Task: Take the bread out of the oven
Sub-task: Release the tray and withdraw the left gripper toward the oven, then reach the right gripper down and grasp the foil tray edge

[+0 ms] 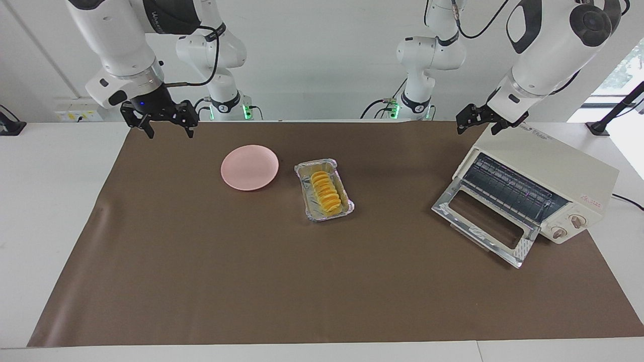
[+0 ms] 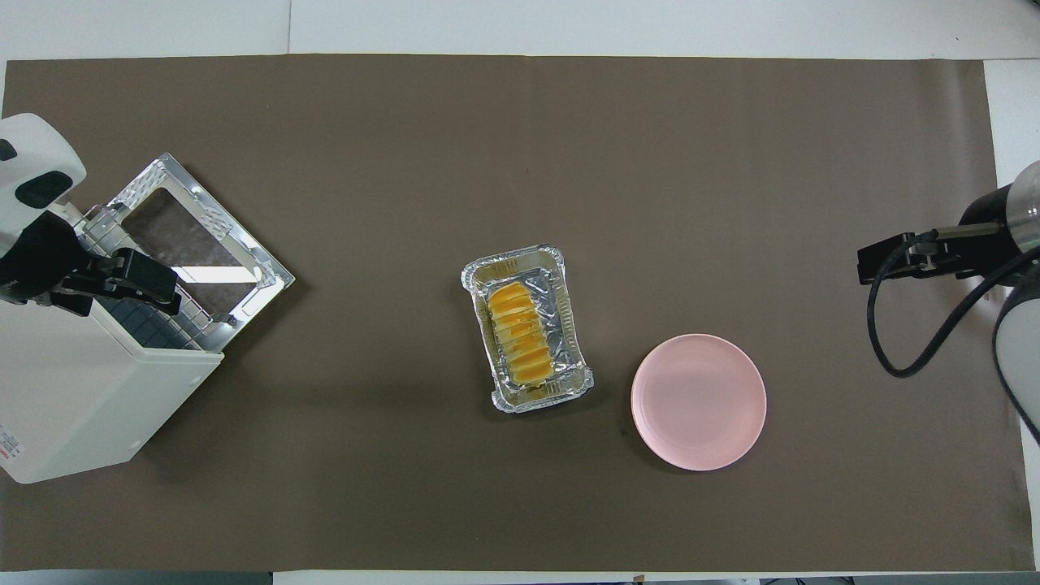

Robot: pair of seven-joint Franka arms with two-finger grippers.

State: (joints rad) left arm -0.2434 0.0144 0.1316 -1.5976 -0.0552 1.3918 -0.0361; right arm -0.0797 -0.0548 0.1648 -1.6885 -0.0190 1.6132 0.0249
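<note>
The bread (image 1: pixel 325 191) is a golden-yellow ridged loaf lying in a crinkled silver foil tray (image 1: pixel 314 165) on the brown mat mid-table; it also shows in the overhead view (image 2: pixel 520 335). The cream-white oven (image 1: pixel 553 166) stands at the left arm's end, its glass door (image 1: pixel 443 208) dropped open and its wire rack (image 1: pixel 508 186) bare. My left gripper (image 1: pixel 477 126) is open and empty, up in the air over the oven's top edge. My right gripper (image 1: pixel 169 131) is open and empty, raised over the mat's edge at the right arm's end.
A pink plate (image 1: pixel 249 167) lies beside the foil tray, toward the right arm's end. The brown mat (image 1: pixel 322 281) covers most of the white table. The oven (image 2: pixel 73 406) sits angled on the mat's corner, its door frame (image 2: pixel 268 272) lying on the mat.
</note>
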